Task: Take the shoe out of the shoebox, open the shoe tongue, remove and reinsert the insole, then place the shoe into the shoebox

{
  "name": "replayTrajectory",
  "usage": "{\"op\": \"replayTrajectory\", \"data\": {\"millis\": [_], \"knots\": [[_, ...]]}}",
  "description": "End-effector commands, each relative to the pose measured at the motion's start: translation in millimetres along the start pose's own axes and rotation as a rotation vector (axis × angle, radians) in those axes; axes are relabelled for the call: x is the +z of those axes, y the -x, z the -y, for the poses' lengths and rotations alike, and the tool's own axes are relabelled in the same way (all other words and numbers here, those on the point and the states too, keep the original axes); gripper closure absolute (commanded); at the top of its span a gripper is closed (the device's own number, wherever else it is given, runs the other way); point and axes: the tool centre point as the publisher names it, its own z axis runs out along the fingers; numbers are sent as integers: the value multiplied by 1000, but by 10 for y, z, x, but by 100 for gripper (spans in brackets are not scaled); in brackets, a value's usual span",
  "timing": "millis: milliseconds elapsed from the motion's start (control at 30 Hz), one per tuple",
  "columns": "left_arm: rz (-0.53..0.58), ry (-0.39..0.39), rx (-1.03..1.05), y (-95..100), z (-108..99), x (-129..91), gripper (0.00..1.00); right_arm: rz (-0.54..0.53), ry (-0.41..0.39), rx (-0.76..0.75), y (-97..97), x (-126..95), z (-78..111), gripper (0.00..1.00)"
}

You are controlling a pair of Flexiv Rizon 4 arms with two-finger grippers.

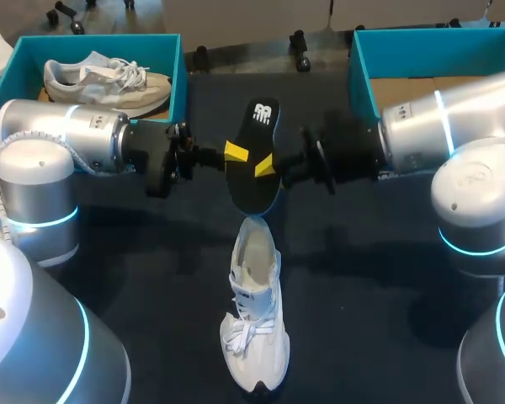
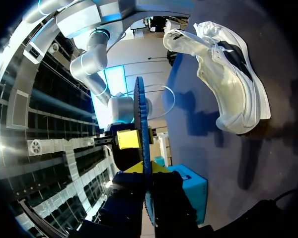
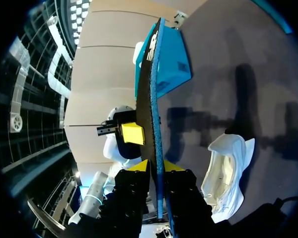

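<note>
A black insole (image 1: 261,126) hangs roughly flat in the air over the middle of the table, held from both sides. My left gripper (image 1: 236,153) is shut on its left edge, and the insole (image 2: 139,109) runs between the tips (image 2: 143,167). My right gripper (image 1: 265,166) is closed on the opposite edge, so the insole (image 3: 151,74) is between its fingers (image 3: 156,166). A white shoe (image 1: 254,320) lies on the dark table just in front of the insole, its opening towards the insole and its toe towards the front edge. It also shows beside the grippers (image 2: 228,79) (image 3: 223,168).
A teal shoebox (image 1: 178,67) at the back left holds a grey shoe (image 1: 105,80). A second teal shoebox (image 1: 362,67) stands at the back right, partly hidden by my right arm. Both arms stretch across the table's middle.
</note>
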Motion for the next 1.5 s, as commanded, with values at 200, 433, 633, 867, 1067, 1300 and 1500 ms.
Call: {"op": "replayTrajectory", "data": {"millis": [200,433,633,867,1067,1300,1500], "knots": [[-1,2,1,-4,1,10,100,-11,-5,-10,33,63,-8,84],[-1,2,1,-4,1,10,100,-15,-13,-15,35,75,-41,86],[-1,2,1,-4,1,10,100,-21,-1,-21,36,58,-31,100],[-1,2,1,-4,1,10,100,-21,1,-29,33,59,-28,100],[-49,10,13,-7,35,6,0,-16,18,-65,44,58,-25,100],[-131,-3,-8,-16,167,-107,0,-11,41,-108,70,28,1,100],[-218,25,-99,-66,196,-265,0,8,40,-144,88,28,-6,100]]}}
